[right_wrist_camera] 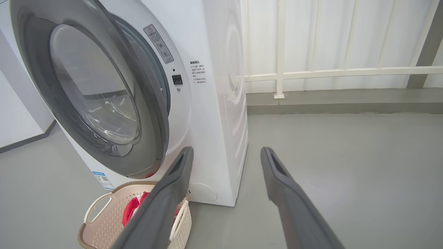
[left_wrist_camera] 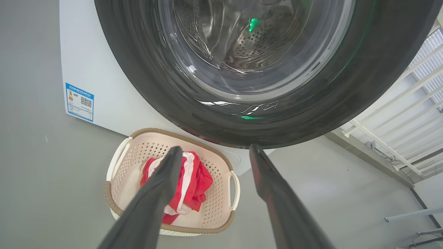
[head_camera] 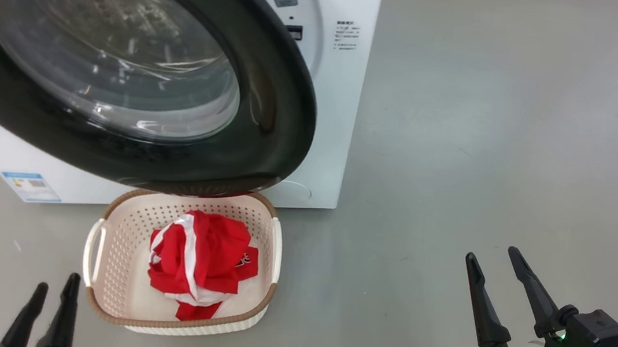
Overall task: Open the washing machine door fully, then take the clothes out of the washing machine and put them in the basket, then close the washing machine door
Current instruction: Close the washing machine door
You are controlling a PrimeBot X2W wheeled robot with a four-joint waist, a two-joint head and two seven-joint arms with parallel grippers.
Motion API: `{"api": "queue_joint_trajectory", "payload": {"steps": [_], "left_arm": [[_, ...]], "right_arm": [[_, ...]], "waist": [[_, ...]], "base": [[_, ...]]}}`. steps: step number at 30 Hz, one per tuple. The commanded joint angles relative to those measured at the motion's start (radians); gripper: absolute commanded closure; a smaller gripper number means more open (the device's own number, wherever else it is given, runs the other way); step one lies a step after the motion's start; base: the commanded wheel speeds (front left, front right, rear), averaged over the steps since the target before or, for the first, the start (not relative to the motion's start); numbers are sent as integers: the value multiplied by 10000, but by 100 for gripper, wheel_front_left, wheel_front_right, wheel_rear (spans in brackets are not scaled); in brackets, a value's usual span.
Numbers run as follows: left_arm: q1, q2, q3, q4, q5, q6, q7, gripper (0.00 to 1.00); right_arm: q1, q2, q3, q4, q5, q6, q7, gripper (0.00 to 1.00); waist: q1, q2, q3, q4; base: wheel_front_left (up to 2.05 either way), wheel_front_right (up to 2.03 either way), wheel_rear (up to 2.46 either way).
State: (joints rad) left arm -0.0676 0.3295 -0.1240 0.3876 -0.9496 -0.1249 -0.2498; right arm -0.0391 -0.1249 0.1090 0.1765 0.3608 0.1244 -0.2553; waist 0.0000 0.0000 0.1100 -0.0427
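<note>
The left gripper (head_camera: 58,283) is held with its 2 fingers spread and nothing between them, well above the basket, toward its near left side. The right gripper (head_camera: 492,254) is likewise spread and empty, well apart from the basket on its right, above the grey floor (head_camera: 494,130). The clothes (head_camera: 200,260) are bundled inside the basket, red with white stripes. The basket is set on the floor just in front of the washing machine (head_camera: 345,113). The washing machine door (head_camera: 107,51) is swung partly open, and its black rim overhangs the basket's far edge.
</note>
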Motion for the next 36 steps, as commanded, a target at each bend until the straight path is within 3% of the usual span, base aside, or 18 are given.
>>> {"api": "queue_joint_trajectory", "payload": {"steps": [1,9,17,26,36], "left_arm": [[-82,155,512,-272,278,-58,-119,0],[521,-874,1837,-697,3084,-58,-119,0],[976,-1813,2844,-1532,5224,-58,-120,0],[1303,-2407,3458,-2442,6573,-58,-120,0],[1576,-2700,3396,-2652,7007,-58,-120,0]], "right_arm": [[68,-129,145,-256,5,63,-65,0],[155,-90,-104,-315,7,63,-65,0],[294,-26,-350,-351,8,63,-65,0],[425,-10,-520,-415,2,63,-65,0],[728,106,-700,-373,-89,63,-65,0]], "waist": [[0,0,-28,-69],[0,0,-79,-355],[0,0,-244,-464],[0,0,-378,-445],[0,0,-544,-347]], "base": [[0,0,0],[0,0,0],[0,0,0],[0,0,0],[0,0,0]]}}
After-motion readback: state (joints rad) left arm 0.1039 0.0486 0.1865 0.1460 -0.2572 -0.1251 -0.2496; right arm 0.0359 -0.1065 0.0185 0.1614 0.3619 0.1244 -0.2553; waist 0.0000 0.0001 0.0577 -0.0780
